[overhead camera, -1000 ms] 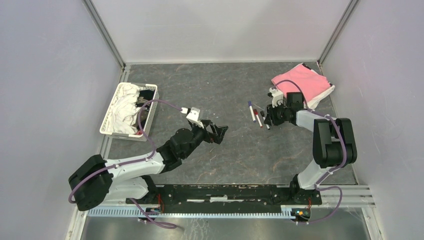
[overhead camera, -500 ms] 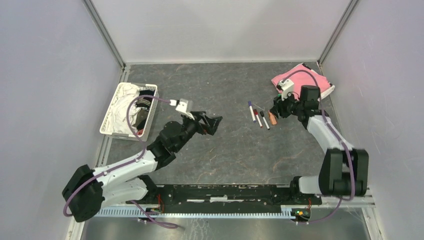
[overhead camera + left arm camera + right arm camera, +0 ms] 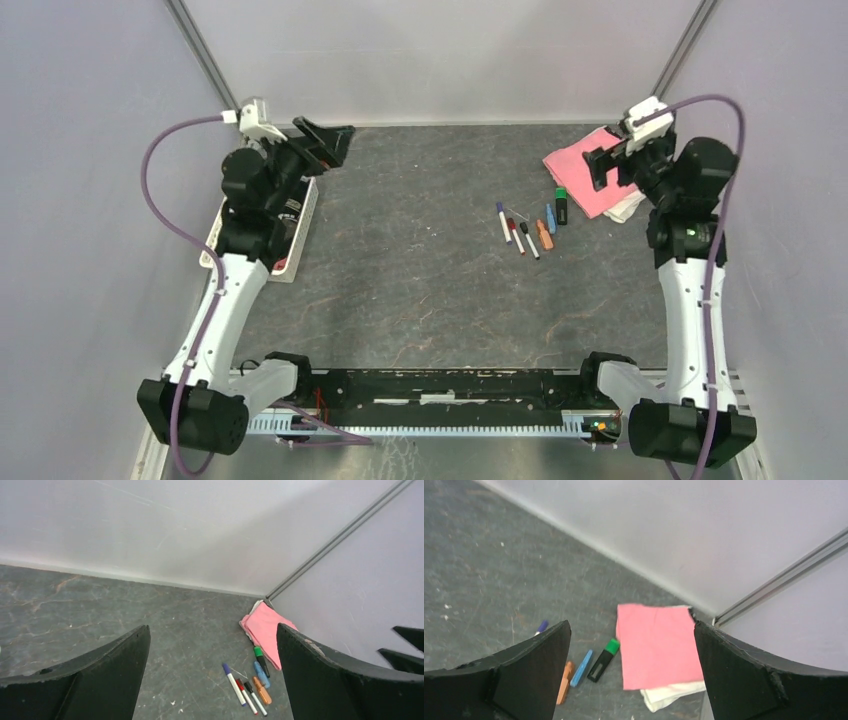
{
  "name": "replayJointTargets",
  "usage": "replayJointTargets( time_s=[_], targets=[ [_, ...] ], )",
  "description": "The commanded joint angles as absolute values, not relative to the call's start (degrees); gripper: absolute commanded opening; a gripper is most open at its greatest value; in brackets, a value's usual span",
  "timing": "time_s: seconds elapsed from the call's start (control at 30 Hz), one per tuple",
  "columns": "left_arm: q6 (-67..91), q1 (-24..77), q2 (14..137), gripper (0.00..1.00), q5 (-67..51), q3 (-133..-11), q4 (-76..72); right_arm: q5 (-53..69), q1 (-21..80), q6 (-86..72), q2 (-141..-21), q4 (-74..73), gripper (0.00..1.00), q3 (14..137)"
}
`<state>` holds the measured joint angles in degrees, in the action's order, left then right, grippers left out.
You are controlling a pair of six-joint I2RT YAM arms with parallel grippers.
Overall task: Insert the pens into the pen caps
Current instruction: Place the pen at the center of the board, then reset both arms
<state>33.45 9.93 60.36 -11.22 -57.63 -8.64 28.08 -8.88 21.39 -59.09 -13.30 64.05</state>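
Note:
The pens lie side by side right of the table's middle. Three are thin white pens: one with a purple cap (image 3: 503,221) (image 3: 234,684), one with a red cap (image 3: 514,235) and one with a black cap (image 3: 529,240). Beside them lie an orange marker (image 3: 544,234) (image 3: 564,682), a blue marker (image 3: 550,218) (image 3: 581,668) and a black marker with a green cap (image 3: 561,205) (image 3: 604,660). The pen caps sit on the pens' ends. My left gripper (image 3: 335,145) (image 3: 212,626) hangs open, high at the back left. My right gripper (image 3: 598,168) (image 3: 631,622) is open and empty, high over the pink cloth.
A pink cloth (image 3: 580,165) (image 3: 656,645) rests on a white cloth (image 3: 671,694) in the back right corner, just behind the markers. A white basket (image 3: 290,262) stands at the left edge, mostly hidden by my left arm. Grey walls close in three sides.
My right gripper has opened and lifted up and back from the pens, uncovering the blue and black-green markers. My left arm has swung up from the table's middle to the back left.

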Motion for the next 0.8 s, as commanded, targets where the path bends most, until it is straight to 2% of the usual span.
replayJointTargets(
  time_s=[0.0,0.2,0.3,0.47,0.77],
  targets=[
    [30.1,7.14,62.71,1.0,-19.3,-68.05,8.15,30.53,-9.03,17.04,-59.27,-20.48,0.98,77.92],
    [25.39,7.13,58.82,1.0,-18.29,-74.39,13.63,38.79,-9.11,19.81,-60.01,-27.86,0.98,88.82],
    [24.35,7.16,56.63,1.0,-18.08,-76.06,14.89,39.85,-9.06,15.07,-59.56,-26.34,0.98,88.23],
    [23.09,7.12,54.56,1.0,-18.14,-77.72,16.46,34.53,-9.14,7.15,-58.63,-24.68,0.98,87.73],
    [22.68,7.12,54.34,1.0,-19.1,-77.09,16.97,35.5,-9.14,8.16,-57.77,-26.23,0.98,87.98]
  ],
)
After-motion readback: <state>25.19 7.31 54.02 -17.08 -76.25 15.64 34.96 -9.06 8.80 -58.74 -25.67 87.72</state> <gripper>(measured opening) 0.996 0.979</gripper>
